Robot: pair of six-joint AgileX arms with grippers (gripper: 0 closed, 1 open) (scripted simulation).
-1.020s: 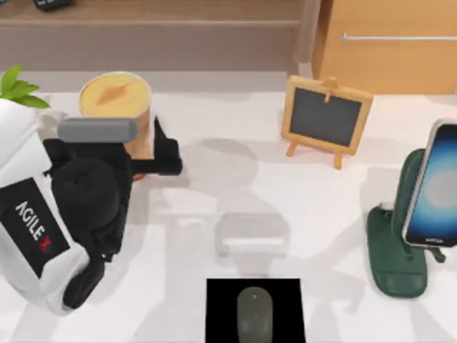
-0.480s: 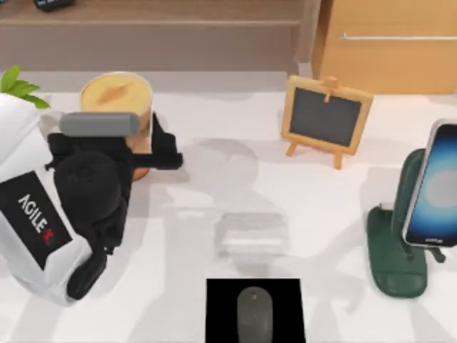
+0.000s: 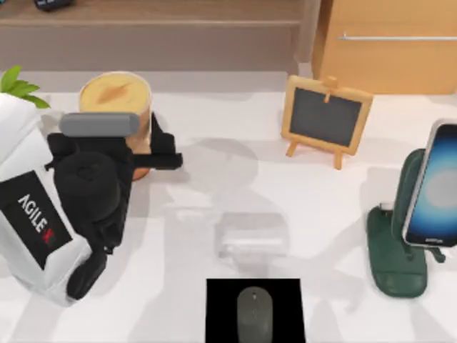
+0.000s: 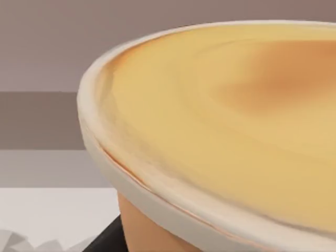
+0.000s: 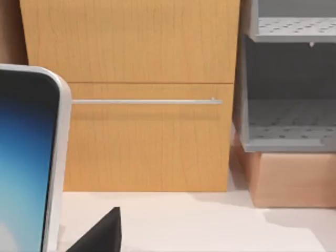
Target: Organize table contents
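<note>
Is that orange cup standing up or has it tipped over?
Upright. From above, the cup shows its round open top facing up, filled with milky coffee, with the left gripper at its side.

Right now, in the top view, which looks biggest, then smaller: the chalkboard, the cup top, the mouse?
1. Chalkboard, biggest.
2. Cup top, a bit smaller, though it sits higher and nearer the camera, so it's close.
3. Mouse, smallest.

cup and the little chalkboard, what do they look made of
The drink cup looks like matte orange paper or card, with a rolled cream rim around the smooth, pale yellow coffee inside. The mini chalkboard has a light wood frame and legs around a dull dark slate-like panel.
</note>
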